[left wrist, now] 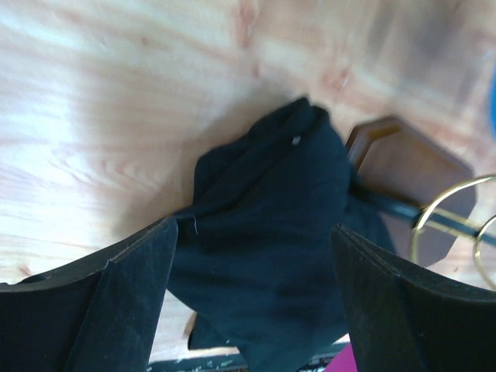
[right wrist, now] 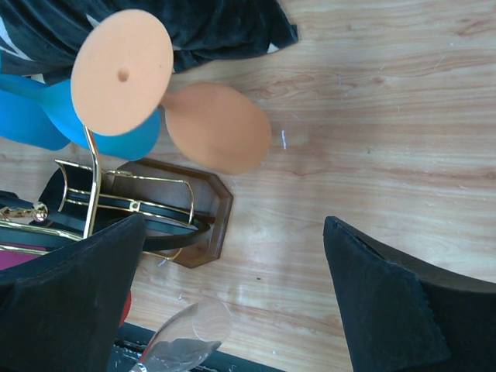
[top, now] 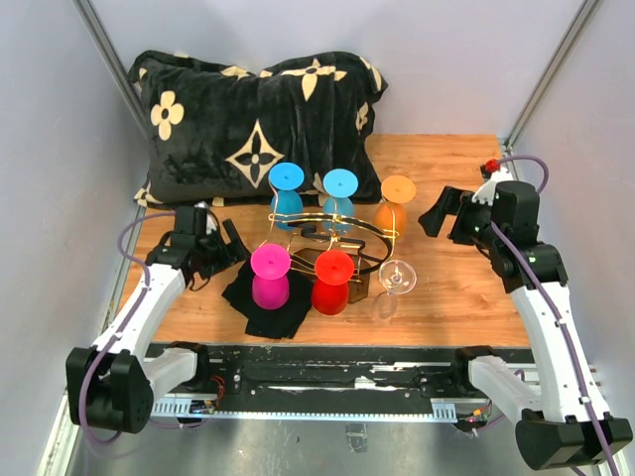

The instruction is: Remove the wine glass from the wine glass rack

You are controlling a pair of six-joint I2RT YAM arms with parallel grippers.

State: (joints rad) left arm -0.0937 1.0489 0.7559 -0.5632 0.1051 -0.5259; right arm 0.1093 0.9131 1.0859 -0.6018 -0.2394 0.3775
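Note:
The wine glass rack is a gold wire stand on a dark brown base, mid-table. Coloured glasses hang on it foot-up: two blue, orange, pink and red. A clear wine glass sits foot-up at the rack's right front. I cannot tell whether it hangs or rests on the table. It also shows in the right wrist view. My left gripper is open, left of the rack, over a black cloth. My right gripper is open and empty, right of the orange glass.
A black pillow with cream flower shapes lies at the back. The black cloth lies under the pink glass by the rack base. Bare wood lies between the right gripper's fingers. Grey walls enclose the table.

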